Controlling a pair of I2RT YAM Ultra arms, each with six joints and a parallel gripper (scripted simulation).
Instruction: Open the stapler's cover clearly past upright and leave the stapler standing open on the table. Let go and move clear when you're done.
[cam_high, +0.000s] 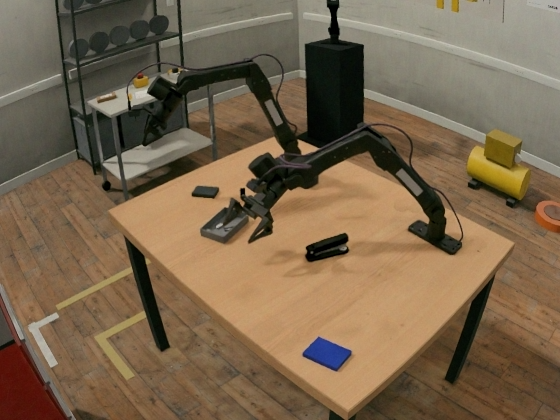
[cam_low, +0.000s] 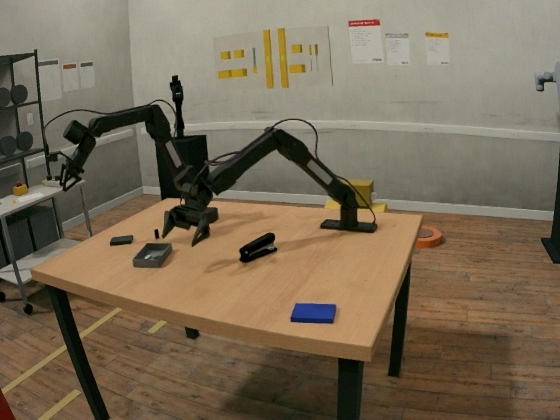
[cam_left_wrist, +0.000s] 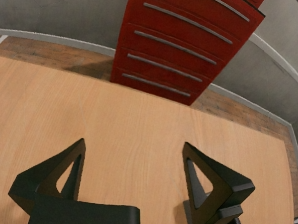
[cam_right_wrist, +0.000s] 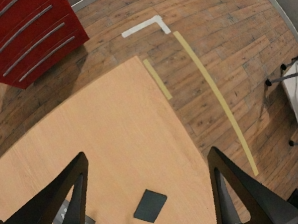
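Observation:
The black stapler (cam_high: 327, 246) lies closed and flat near the middle of the table; it also shows in the exterior view (cam_low: 258, 247). It is in neither wrist view. My left gripper (cam_high: 246, 221) is open and empty, low over the table between the grey tray and the stapler, a hand's width from the stapler. It also shows in the exterior view (cam_low: 184, 230), and its spread fingers show over bare wood. My right gripper (cam_high: 150, 132) (cam_low: 70, 182) is open and empty, high in the air over the table near the small black pad. Its fingers look down on the table corner.
A grey tray (cam_high: 225, 226) sits beside the left gripper. A small black pad (cam_high: 205, 191) lies behind the tray, and a blue block (cam_high: 327, 353) lies near the front edge. A white cart (cam_high: 145, 125) and a shelf stand beyond the table. A red cabinet (cam_left_wrist: 193, 23) stands off the table.

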